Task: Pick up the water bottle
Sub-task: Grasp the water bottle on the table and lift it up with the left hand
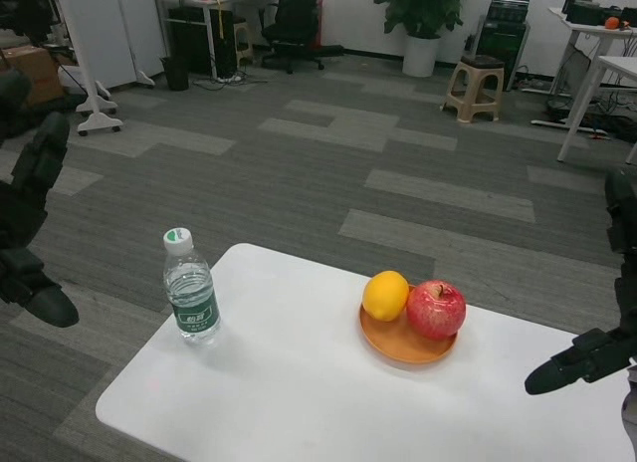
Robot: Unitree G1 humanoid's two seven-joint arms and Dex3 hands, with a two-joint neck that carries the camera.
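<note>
The water bottle [190, 287] is standing upright and untouched near the left edge of the white table [299, 402]. The left hand [28, 233] is hovering well apart, empty, fingers spread; the right hand [597, 343] likewise. Reaching, gripping and lifting are all remaining.

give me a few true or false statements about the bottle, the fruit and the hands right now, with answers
1. The water bottle stands upright on the white table. True.
2. The left hand grips the bottle. False: it hangs apart from the bottle, off the table's left edge, holding nothing.
3. The orange and the red apple sit side by side on the orange plate. True.
4. The bottle's cap is off. False: a white cap is on it.
5. The right hand rests on the apple. False: it is off to the right, clear of the plate.
</note>
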